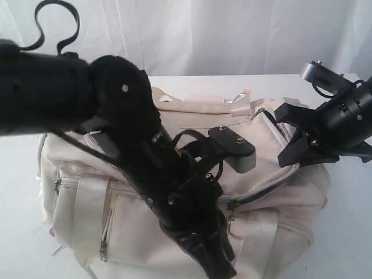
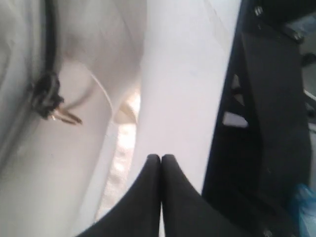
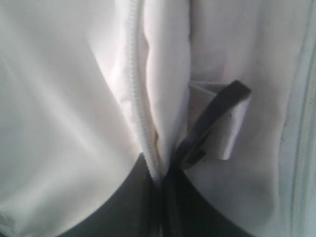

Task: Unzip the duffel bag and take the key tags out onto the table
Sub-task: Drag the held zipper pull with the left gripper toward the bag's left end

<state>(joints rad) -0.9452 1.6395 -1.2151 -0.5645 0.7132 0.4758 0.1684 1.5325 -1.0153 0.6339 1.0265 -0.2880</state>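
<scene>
**Two shut grippers, and the zipper pull sits off to one side**

On the left, the left gripper (image 2: pixel 161 159) has its fingertips pressed together with nothing between them, hovering over pale cloth of the duffel bag (image 1: pixel 81 174). The zipper pull (image 2: pixel 50 101), a dark knot with a small metal tab, lies off to one side of those tips and clearly apart from them. The dark zipper track (image 2: pixel 48 39) it rides on runs roughly along the line in which the fingers point. By my reading, the coming move is a sideways shift onto the pull, then a draw along that track.

In the exterior view the bag lies long-side-on across the white table (image 1: pixel 349 221), with the left arm slanting down over its middle.

On the right, the right gripper (image 3: pixel 159 172) is at the bag's right end, clamped on a fold of cloth where the white seam (image 3: pixel 140 108) runs in between its fingers. A flat black strip by a pale cloth tab (image 3: pixel 231 136) sits just beside it. This looks like a steadying hold, which leaves the left arm nearer the pull.

No key tags are in view; I judge them to be inside the bag.
</scene>
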